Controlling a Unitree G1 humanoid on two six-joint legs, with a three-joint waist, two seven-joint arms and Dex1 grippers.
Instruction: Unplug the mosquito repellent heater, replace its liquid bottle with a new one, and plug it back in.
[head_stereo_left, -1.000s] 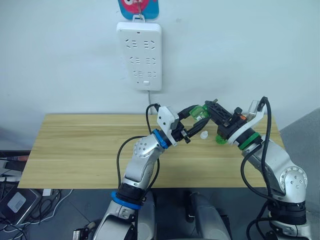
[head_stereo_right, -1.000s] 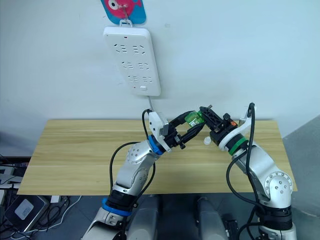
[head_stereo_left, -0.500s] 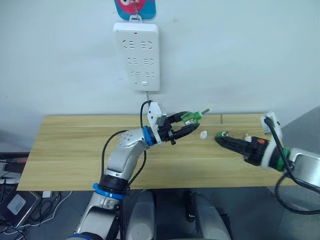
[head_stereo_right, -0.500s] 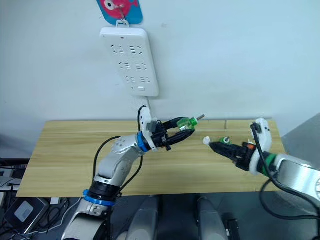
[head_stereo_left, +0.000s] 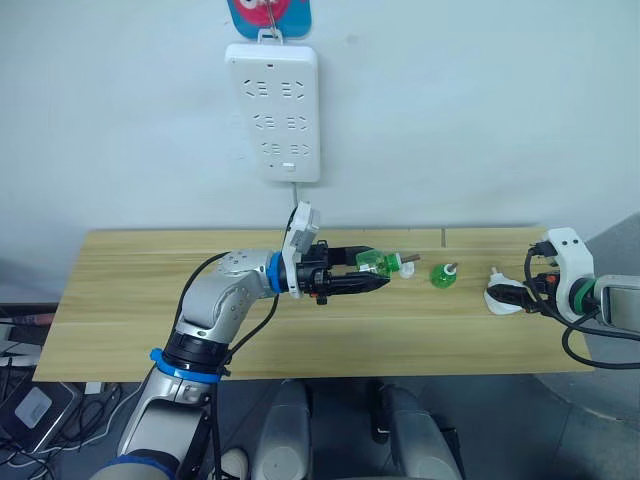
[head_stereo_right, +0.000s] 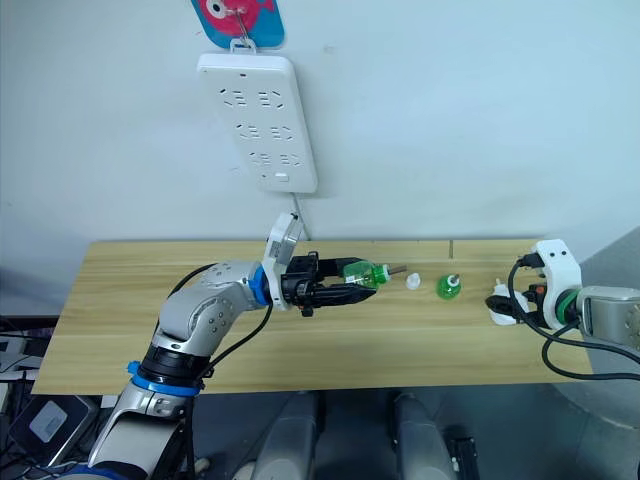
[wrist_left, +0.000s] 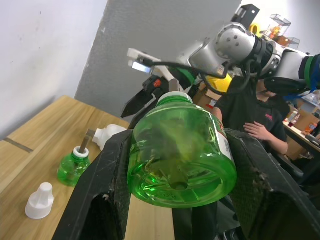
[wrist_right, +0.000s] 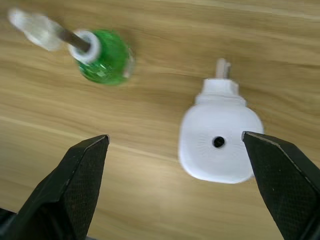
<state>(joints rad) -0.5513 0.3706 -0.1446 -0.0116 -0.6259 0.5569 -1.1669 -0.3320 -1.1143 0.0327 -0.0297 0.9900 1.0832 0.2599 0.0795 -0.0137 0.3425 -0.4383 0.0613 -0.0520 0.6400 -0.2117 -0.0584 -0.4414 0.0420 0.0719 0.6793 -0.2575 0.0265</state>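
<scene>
Two green bottles in play. New one (head_stereo_left: 378, 263) clamped between fingers of left claw (head_stereo_left: 368, 282), held above table (head_stereo_left: 140, 290), lying on its side, long axis roughly level, wick end pointing toward robot's right, toward the other bottle. No cap on it; small white screw cap (head_stereo_left: 408, 270) standing on table just past its wick tip. Old liquid bottle (head_stereo_left: 441, 275) upright on table, wick pointing up, between cap and mosquito repellent heater (head_stereo_left: 504, 300), apart from both. Heater flat on table near right edge, hole face up, plug end pointing toward the wall, just in front of right claw (wrist_right: 180, 165). Right claw spread wide, gripping nothing, hovering over table with heater near one finger and old bottle further ahead, touching neither. White power strip (head_stereo_left: 274, 112) hanging on wall above table, all sockets free.

Left wrist view: base of held bottle (wrist_left: 182, 155) facing camera, black fingers (wrist_left: 107, 185) pressed on both sides; cap (wrist_left: 39, 201), upright bottle (wrist_left: 73, 165) and heater (wrist_left: 107, 136) lined up beyond; right claw (wrist_left: 150, 95) further back; person in dark shirt (wrist_left: 255, 112) seated behind. Right wrist view: heater (wrist_right: 220, 142) from above, central hole and plug end clear, old bottle (wrist_right: 105, 62) top-down with white collar. Head views: full layout along table, spacing between items.
</scene>
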